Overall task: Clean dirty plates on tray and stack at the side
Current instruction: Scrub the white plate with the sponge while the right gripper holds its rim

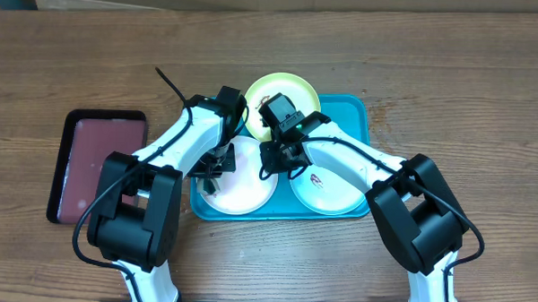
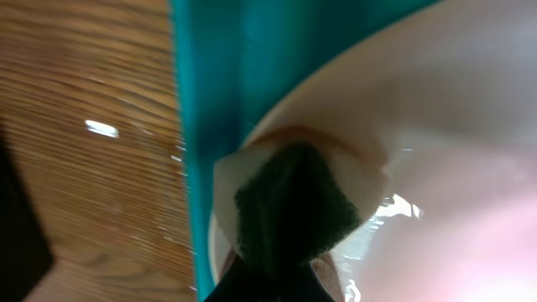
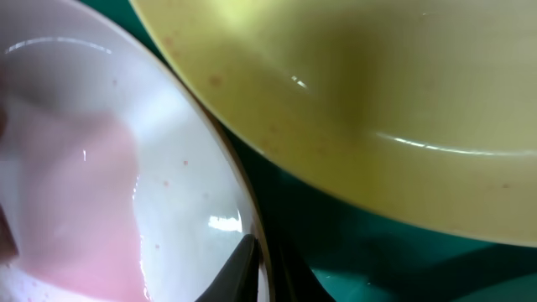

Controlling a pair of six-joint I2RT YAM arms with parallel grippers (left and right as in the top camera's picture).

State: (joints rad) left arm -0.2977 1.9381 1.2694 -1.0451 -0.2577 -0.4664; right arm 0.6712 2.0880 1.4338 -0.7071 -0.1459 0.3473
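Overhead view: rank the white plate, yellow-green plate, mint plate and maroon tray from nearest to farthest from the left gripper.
From the left gripper, holding the sponge:
1. White plate: directly beneath it.
2. Yellow-green plate: farther back, to the right.
3. Maroon tray: to the left.
4. Mint plate: to the right.

Overhead cam is evenly lit and pretty sharp, just soft faint shadows on the brown wooden table. My left wrist cam sits way too close: everything's smeared, with little white glints on the round white plastic plate. Right wrist is soft too, glare streaks across the round yellow-green plastic plate.
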